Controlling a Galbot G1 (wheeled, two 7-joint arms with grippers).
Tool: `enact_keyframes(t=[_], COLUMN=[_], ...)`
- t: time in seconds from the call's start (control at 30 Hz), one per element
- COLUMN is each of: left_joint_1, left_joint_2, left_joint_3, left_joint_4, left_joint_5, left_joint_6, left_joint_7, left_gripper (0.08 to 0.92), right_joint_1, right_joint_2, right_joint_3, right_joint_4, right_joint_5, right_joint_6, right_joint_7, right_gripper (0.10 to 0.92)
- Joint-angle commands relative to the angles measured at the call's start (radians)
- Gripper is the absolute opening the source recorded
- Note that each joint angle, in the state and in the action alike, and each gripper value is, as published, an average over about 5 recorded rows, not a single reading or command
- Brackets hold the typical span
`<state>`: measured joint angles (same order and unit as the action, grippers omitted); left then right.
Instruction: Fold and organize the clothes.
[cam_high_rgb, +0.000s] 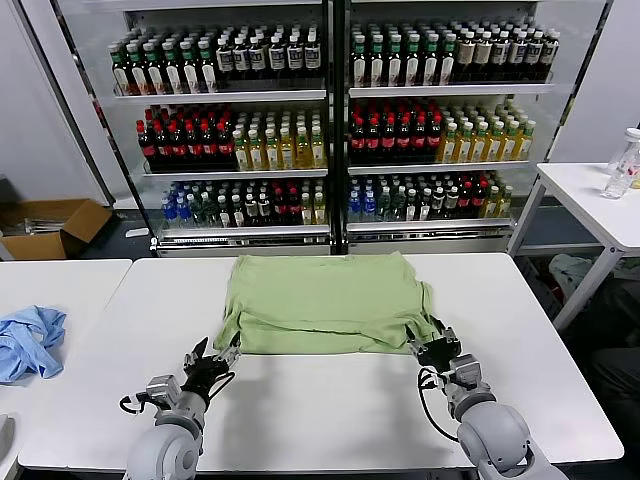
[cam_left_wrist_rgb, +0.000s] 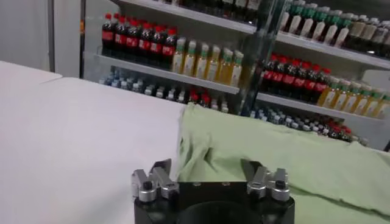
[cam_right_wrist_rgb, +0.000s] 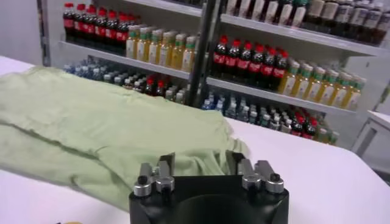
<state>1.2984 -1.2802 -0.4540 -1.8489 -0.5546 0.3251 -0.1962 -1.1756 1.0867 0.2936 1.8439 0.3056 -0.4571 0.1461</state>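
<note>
A blue garment (cam_high_rgb: 28, 340) of thin, crumpled cloth is seen at 9 o'clock, bunched on a separate white table (cam_high_rgb: 70, 285). A brown cardboard box (cam_high_rgb: 50, 226), flaps open, is set on the floor at 10 o'clock.

The left gripper (cam_high_rgb: 222, 357) is placed at 7 o'clock on the main table (cam_high_rgb: 330, 410), a smooth, matt white rectangular top. Its dark fingers are spread apart and hold nothing; in the left wrist view (cam_left_wrist_rgb: 207, 169) the shirt's near left corner is seen just beyond the fingertips, with no contact that can be confirmed.

The shirt (cam_high_rgb: 325, 300), light green and of soft, faintly creased cotton, is laid at the table's centre, from 12 o'clock down to the middle. It is folded into a rough rectangle of at least two layers, the near edge being a straight, rounded fold and the side edges puckered. The layering is shown more plainly in the right wrist view (cam_right_wrist_rgb: 103, 131).

The right gripper (cam_high_rgb: 432, 340) is placed at 5 o'clock, at the shirt's near right corner. Its fingers are likewise spread, and no cloth is pinched between them (cam_right_wrist_rgb: 201, 163).

A glass-doored cooler (cam_high_rgb: 335, 120) with metal shelves is stood behind the table at 12 o'clock, filled with rows of upright bottles. A third white table (cam_high_rgb: 590, 200) is seen at 2 o'clock, bearing a clear plastic bottle (cam_high_rgb: 622, 165).
</note>
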Motion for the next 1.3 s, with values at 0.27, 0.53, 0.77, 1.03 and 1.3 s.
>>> enact_keyframes(t=[0.27, 0.53, 0.77, 1.03, 1.3], left_joint_1=[-0.062, -0.088, -0.075, 0.060, 0.317], left_joint_2=[0.013, 0.017, 0.024, 0.019, -0.008], left_joint_3=[0.025, 0.033, 0.030, -0.009, -0.089], left_joint_4=[0.099, 0.120, 0.111, -0.021, -0.247], left_joint_5=[0.004, -0.017, -0.066, -0.081, -0.075], left_joint_6=[-0.006, -0.004, 0.012, 0.006, 0.028], left_joint_7=[-0.021, -0.021, -0.012, -0.007, -0.027], left_gripper=[0.648, 0.414, 0.215, 0.084, 0.084], right_joint_1=[0.019, 0.031, 0.000, -0.166, -0.442], right_joint_2=[0.030, 0.029, 0.019, -0.039, -0.017], right_joint_3=[-0.008, -0.013, -0.014, 0.040, 0.135], right_joint_4=[-0.090, -0.098, -0.054, 0.133, 0.354], right_joint_5=[0.135, 0.169, 0.163, 0.152, 0.016], right_joint_6=[-0.072, -0.070, -0.068, -0.069, -0.065], right_joint_7=[0.014, 0.013, 0.015, 0.030, 0.027], right_gripper=[0.614, 0.380, 0.177, 0.141, 0.141])
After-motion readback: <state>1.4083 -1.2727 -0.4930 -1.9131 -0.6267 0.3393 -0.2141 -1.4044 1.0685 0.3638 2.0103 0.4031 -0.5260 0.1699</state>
